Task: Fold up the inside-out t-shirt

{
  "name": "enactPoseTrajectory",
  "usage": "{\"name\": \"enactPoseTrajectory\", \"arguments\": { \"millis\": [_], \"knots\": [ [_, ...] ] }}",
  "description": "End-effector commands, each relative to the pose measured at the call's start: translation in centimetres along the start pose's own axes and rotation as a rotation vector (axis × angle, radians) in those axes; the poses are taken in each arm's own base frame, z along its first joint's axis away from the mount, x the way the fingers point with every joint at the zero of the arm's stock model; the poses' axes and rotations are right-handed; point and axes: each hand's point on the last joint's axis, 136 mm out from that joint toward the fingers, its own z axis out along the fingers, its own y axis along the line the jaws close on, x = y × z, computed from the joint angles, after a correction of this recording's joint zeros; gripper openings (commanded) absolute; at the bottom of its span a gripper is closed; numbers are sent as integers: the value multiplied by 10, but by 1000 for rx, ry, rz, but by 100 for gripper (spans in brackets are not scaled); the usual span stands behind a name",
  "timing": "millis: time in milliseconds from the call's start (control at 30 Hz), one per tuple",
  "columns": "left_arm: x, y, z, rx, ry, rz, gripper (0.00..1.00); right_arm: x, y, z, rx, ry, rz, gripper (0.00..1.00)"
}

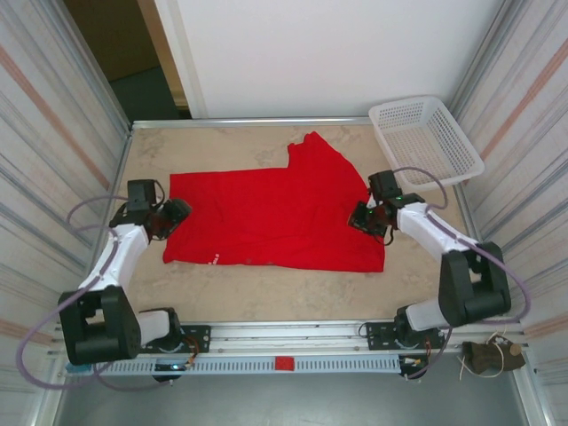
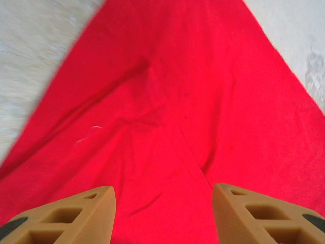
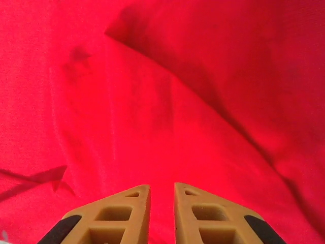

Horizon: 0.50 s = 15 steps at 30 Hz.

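Shirt: the inside-out t-shirt [image 1: 275, 217] was laid flat mid-table, long side running left-right, plain red face up. No print was seen.
Sleeve: one sleeve [image 1: 315, 151] was left sticking out toward the far edge; a small white mark [image 1: 213, 260] was noted by the near-left hem.
Table: the table [image 1: 266, 297] was bare around the cloth.
Basket: a white basket [image 1: 426, 138] was parked at the far right corner, apart from the shirt, so presumably not needed for this step.
Left gripper: the left gripper [image 1: 175, 213] was set over the shirt's left edge. In the wrist view its fingers [image 2: 76, 213] were spread wide w/ only flat cloth below the gap. It was open, nothing held.
Right gripper: the right gripper [image 1: 362, 217] was set at the shirt's right edge. Its fingers [image 3: 127, 211] were seen nearly together, w/ a slim gap left. Whether cloth was pinched couldn't be told.
Cloth under right: a raised diagonal ridge was seen ahead of the fingers, i.e. the fabric was lapped or rucked there.
Why so placed: judged that the grippers were put at opp. ends so both edges could be taken together and the fold kept even.
Stage: judged early, as the sleeve was not yet tucked in.
Risk: an uneven grab was thought likely to drag the cloth askew.
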Motion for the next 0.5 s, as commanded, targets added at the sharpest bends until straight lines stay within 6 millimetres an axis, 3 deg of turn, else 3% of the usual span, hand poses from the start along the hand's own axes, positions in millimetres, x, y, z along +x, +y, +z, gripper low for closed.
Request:
{"name": "enactPoseTrajectory", "arguments": {
  "millis": [0, 133, 267, 333, 467],
  "knots": [
    [9, -6, 15, 63, 19, -17, 53, 5, -4, 20, -22, 9, 57, 17],
    [36, 23, 27, -8, 71, -70, 53, 25, -33, 29, 58, 28, 112, 17],
    [60, 59, 17, -125, 68, -129, 53, 42, -61, 27, 131, 34, 190, 17],
    [58, 59, 9, -112, 27, -121, 53, 47, -68, 25, 140, 28, 208, 18],
    [19, 37, -12, -75, -99, -49, 59, 49, -75, 25, 159, 26, 208, 18]
  ]
}}
